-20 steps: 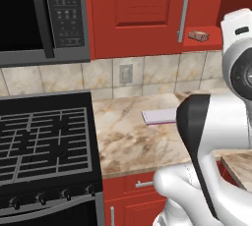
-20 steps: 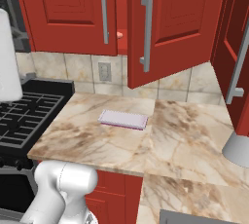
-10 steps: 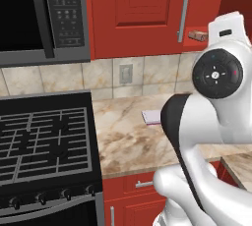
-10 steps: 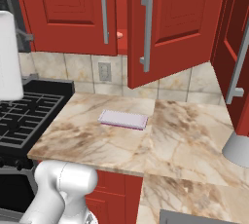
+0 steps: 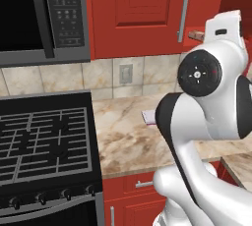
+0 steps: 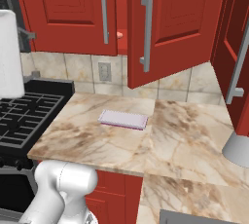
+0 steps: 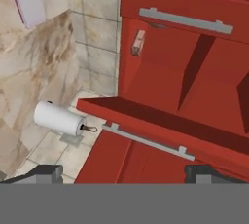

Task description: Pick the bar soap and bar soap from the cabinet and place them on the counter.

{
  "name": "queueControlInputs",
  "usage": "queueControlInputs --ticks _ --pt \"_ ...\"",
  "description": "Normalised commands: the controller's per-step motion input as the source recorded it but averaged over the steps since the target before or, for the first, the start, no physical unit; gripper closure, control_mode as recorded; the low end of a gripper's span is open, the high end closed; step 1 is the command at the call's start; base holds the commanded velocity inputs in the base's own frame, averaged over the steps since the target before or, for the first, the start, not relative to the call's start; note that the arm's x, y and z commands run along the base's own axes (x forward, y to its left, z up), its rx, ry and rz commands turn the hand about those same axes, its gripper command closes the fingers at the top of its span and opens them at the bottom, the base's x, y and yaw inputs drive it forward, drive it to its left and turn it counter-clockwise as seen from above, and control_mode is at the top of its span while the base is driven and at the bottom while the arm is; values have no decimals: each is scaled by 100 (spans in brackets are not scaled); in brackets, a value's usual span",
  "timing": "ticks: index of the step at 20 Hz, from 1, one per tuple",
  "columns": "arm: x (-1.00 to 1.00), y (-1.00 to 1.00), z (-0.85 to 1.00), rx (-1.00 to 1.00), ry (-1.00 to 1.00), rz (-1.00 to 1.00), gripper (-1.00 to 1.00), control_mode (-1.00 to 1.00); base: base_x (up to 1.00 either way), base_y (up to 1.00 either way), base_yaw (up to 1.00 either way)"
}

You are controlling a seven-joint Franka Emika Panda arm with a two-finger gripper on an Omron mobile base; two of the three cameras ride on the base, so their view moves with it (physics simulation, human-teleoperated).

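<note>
One peach-pink bar soap [image 7: 138,43] lies flat on the shelf inside the open red cabinet [image 7: 165,86].

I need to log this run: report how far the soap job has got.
Done: the red cabinet stands open. In hand: nothing; the gripper is open and empty, pointed toward the cabinet, where one bar soap lies on the shelf. Left: both picks and both placements. The marbled counter carries only a pale lavender pad and a white cylinder, no soap. I cannot make out a second bar with certainty.

A home kitchen: black gas stove [image 5: 44,144] under a microwave [image 5: 42,16]; glossy red cabinet [image 6: 73,9]; marbled beige counter [image 6: 185,135]; tiled backsplash [image 5: 59,75].
</note>
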Motion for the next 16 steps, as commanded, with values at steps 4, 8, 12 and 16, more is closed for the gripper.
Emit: queueControlInputs --ticks 4,8,12,16 --pt "14 0 0 5 -10 -6 -100 -100 0 0 0" --pt "24 0 0 5 -10 -4 -100 -100 0 0 0" --pt "21 0 0 6 -12 -1 -100 -100 0 0 0" --pt "21 0 0 3 -8 -2 -100 -100 0 0 0"
